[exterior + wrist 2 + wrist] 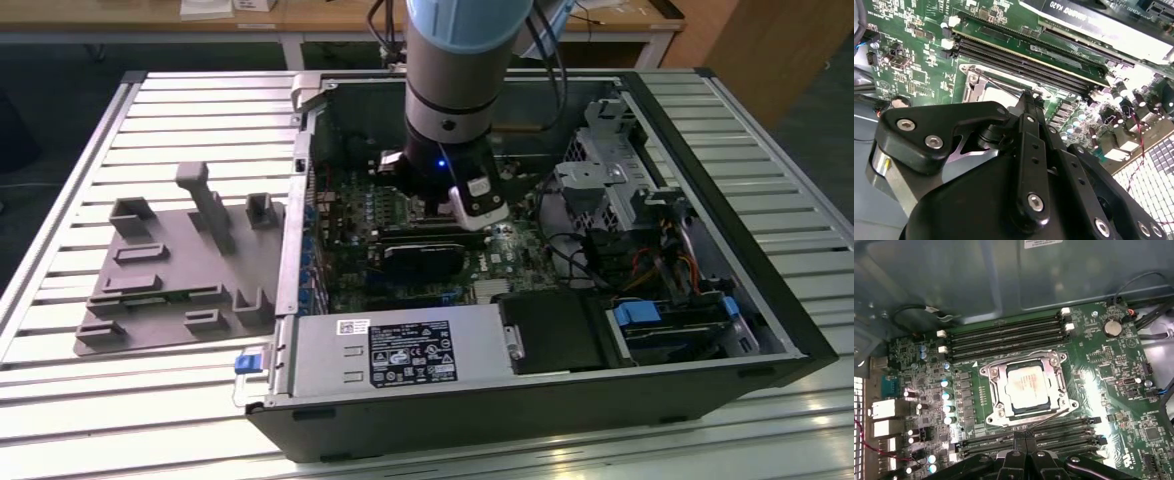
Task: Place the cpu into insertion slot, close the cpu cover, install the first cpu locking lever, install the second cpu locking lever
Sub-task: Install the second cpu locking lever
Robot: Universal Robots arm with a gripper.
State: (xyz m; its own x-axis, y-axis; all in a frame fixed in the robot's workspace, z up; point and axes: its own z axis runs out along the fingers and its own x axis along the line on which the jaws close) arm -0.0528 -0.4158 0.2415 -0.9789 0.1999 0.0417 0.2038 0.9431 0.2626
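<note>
In the first wrist view the cpu (1026,387), a pale silver square, lies in the socket on the green motherboard. The cpu cover (992,392), a silvery frame, lies flat around it. A thin wire locking lever (1054,419) slants away from the socket's corner to the tips of my gripper (1024,439). The fingers are pressed together at the lever's end. In the second wrist view the black gripper (1029,97) reaches to the socket's edge (974,85), and the lever wire (999,84) runs to its tip. In the exterior view the gripper (447,208) is low inside the open computer case.
Memory slots (1004,335) flank the socket on both sides, with capacitors (946,402) close by. A black card (427,255), the power supply (387,355) and a drive cage (601,175) crowd the case. A grey fixture plate (174,270) lies on the slatted table at the exterior view's left.
</note>
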